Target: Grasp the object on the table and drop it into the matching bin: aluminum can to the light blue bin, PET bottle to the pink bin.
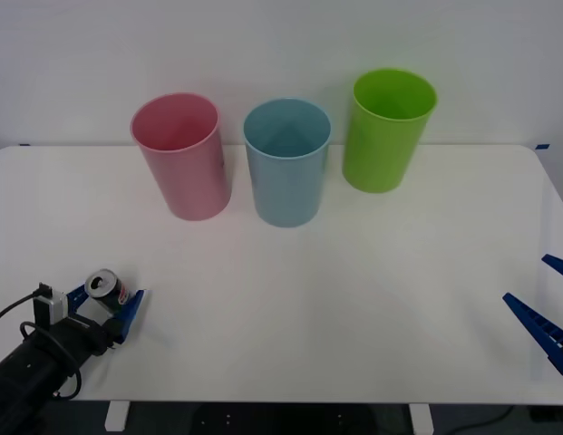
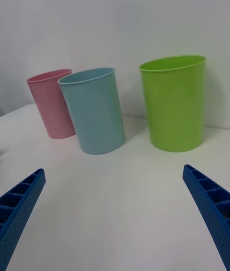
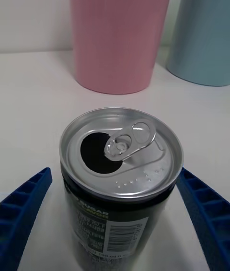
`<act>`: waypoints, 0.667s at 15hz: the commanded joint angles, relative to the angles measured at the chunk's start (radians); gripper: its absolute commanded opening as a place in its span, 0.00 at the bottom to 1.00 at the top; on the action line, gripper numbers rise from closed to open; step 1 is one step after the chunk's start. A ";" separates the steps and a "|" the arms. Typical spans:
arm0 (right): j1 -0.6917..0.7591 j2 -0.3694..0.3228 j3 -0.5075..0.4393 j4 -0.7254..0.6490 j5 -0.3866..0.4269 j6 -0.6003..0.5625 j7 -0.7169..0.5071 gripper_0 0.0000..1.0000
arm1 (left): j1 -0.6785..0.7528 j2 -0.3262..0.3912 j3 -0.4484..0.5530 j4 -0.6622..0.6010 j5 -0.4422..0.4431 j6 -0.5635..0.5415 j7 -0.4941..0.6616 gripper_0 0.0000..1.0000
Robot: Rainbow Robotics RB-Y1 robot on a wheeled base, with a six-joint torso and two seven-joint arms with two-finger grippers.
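The aluminum can (image 1: 104,286) stands upright on the white table (image 1: 354,290) near its front left corner, dark-bodied, with a silver top and an open pull-tab (image 3: 129,139). My left gripper (image 1: 110,296) is open and straddles the can, one blue finger on each side and a small gap showing at one finger (image 3: 26,201). Behind it stand the pink bin (image 1: 181,159) and, to its right, the light blue bin (image 1: 286,168). My right gripper (image 1: 547,304) is open over the table's right edge, holding nothing.
A lime green bin (image 1: 385,136) stands right of the light blue bin, and all three bins line the back of the table. A wide stretch of bare white tabletop lies between the can and the bins.
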 commanded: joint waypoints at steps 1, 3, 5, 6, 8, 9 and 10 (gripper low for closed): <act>0.000 0.000 0.000 0.000 0.000 0.000 0.000 1.00 | 0.000 0.000 0.000 0.000 0.002 0.000 -0.005 0.02; 0.000 0.000 0.000 0.000 0.000 0.000 0.000 1.00 | 0.000 0.002 0.000 0.000 0.004 0.000 -0.005 0.00; 0.000 0.000 0.000 0.000 0.000 0.000 0.000 1.00 | 0.000 0.002 0.000 0.001 0.007 0.000 -0.005 0.00; 0.000 0.000 0.000 0.000 0.000 0.000 0.000 1.00 | 0.000 0.002 0.000 0.000 0.010 0.000 -0.005 0.00; 0.000 0.000 0.000 0.000 0.000 0.000 0.000 1.00 | 0.000 0.002 0.000 0.000 0.014 0.000 -0.005 0.00; 0.000 0.000 0.000 0.000 0.000 0.000 0.000 1.00 | 0.000 0.002 0.000 0.000 0.016 0.000 -0.005 0.00; 0.000 0.000 0.000 0.000 0.000 0.000 0.000 1.00 | 0.000 0.002 0.001 0.000 0.024 -0.006 -0.005 0.00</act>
